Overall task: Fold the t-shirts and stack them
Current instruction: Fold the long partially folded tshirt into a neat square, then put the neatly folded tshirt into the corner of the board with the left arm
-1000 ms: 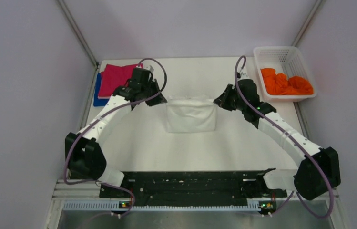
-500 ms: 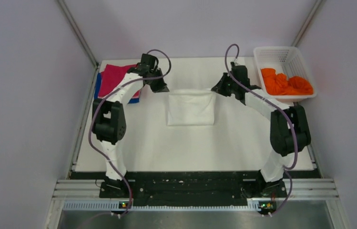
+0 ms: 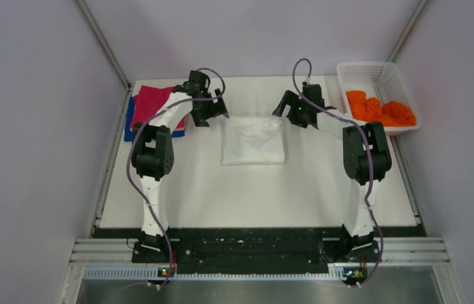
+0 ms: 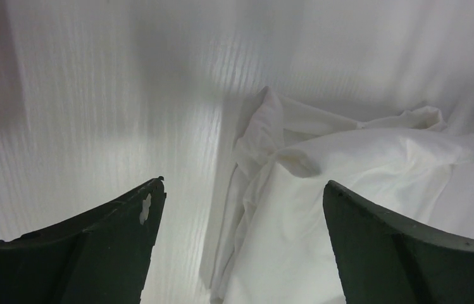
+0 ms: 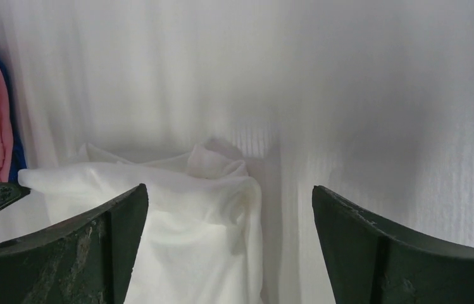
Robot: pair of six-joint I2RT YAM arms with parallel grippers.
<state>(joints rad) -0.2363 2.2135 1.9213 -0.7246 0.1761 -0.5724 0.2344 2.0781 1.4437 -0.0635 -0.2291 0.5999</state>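
Shirts lay in three places, as we saw from above. The white t-shirt [image 3: 253, 140] sat folded into a rough rectangle at the middle of the table [image 3: 253, 196], its far edge rumpled. The magenta t-shirt [image 3: 155, 101] rested folded on the blue t-shirt [image 3: 130, 123] at the far left corner. The orange t-shirt [image 3: 380, 111] lay bunched in the white lattice basket [image 3: 373, 68] at the far right.

The left gripper [image 3: 215, 116] hung at the white shirt's far left corner and the right gripper [image 3: 283, 110] at its far right corner. In the left wrist view we found the left fingers [image 4: 95, 247] spread wide with nothing pinched between them, the crumpled corner of the shirt lying below the gap. In the right wrist view the right fingers [image 5: 399, 247] were likewise spread and held nothing, over the other crumpled corner. We could not tell whether either gripper touched the cloth.
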